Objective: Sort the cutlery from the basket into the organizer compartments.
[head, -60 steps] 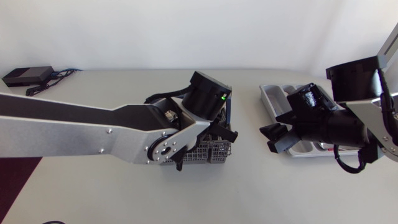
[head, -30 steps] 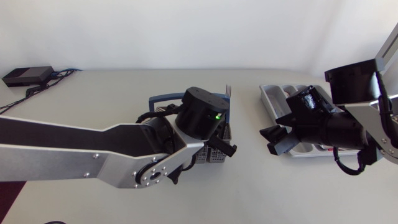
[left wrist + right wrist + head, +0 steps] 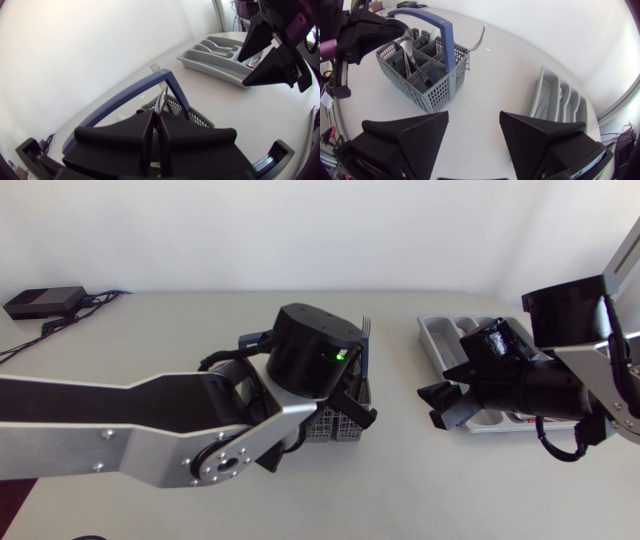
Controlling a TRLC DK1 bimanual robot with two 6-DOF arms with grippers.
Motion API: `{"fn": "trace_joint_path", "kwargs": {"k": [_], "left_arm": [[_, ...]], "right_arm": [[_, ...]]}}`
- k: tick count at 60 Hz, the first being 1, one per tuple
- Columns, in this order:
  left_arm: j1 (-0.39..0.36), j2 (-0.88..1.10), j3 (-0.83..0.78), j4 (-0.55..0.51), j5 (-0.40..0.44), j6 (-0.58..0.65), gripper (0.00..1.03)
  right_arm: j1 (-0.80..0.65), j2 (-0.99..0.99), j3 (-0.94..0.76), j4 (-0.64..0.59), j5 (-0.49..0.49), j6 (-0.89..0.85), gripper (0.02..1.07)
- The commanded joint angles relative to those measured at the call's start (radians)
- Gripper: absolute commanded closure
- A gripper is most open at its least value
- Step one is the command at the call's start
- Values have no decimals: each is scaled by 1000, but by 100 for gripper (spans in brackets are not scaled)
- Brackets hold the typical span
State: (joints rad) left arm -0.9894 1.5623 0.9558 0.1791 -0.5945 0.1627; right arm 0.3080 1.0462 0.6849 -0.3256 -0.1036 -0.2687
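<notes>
**Left gripper (image 3: 156,116) clamped on a spoon (image 3: 406,38) over the basket (image 3: 427,89); right gripper (image 3: 472,120) open near the organizer (image 3: 432,336)**
On the table (image 3: 150,330), the left arm (image 3: 100,420) extends over the grey, blue-handled basket. The grey organizer lies well apart from it, on the right-arm side. The right gripper hangs between basket and organizer, fingers spread, holding nothing. The left gripper's fingers press the spoon from both sides near its bowl, handle pointing down into a basket compartment. A fork (image 3: 476,42) leans out over the basket's rim

There is room to pass over the table (image 3: 400,380) between basket (image 3: 437,92) and organizer (image 3: 540,97). The left arm (image 3: 150,420) hangs over the basket, whose blue handle (image 3: 447,45) spans its middle.
</notes>
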Motion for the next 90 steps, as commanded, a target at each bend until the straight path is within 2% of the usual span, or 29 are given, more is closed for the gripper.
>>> {"fn": "trace_joint_path", "kwargs": {"k": [1, 14, 28, 43, 62, 77, 90], "left_arm": [[8, -50, 52, -23, 9, 21, 100], [75, -108, 187, -228, 125, -52, 100], [218, -122, 356, -481, 384, -215, 100], [287, -67, 432, -592, 570, -321, 100], [287, 27, 508, -661, 621, -359, 100], [298, 65, 555, -702, 633, -377, 100], [316, 81, 566, -710, 679, -399, 100]], "right_arm": [[11, -2, -30, -6, 4, 10, 33], [19, -8, -28, -6, 4, 5, 33], [54, -86, -16, -21, -11, 0, 33], [131, -126, 59, -79, -19, -1, 33], [217, -21, 206, -113, -36, 34, 33], [275, 123, 281, -76, 21, 52, 33], [284, 204, 323, -44, 54, 54, 33]]}}
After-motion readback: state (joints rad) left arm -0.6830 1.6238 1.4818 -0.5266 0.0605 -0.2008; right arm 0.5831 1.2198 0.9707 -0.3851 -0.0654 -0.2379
